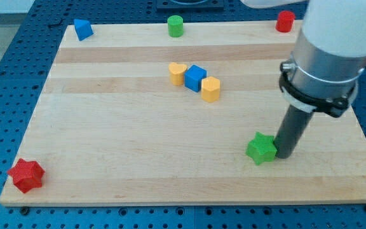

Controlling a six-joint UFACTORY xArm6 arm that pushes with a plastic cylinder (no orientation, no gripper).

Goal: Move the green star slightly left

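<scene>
In the one camera view, the wooden board [138,178] fills most of the frame, with a blue perforated table [11,76] showing around it. The green star [261,148] sits toward the view's lower right, clear of the board's bottom edge and well in from its right edge. To the star's left the board lies bare all the way across to the red star [26,175] at the bottom-left corner, so there is plenty of open room on that side. The nearest other blocks are a tight diagonal row above and left of the star: a yellow heart [177,73], a blue cube [196,77] and a yellow block [211,89], each touching the next, well apart from the star. Along the top edge stand a blue block [82,29] at the left, a green cylinder [175,26] near the middle and a red cylinder [285,21] at the right. The green star lies flat; its arms spread about evenly, so I can make out no long axis, and which way it points I cannot tell. My arm carries no jaws, only the dark rod; my tip [285,155] stands just beside the star's right side, touching it or very nearly, and I cannot tell which. It holds nothing.
</scene>
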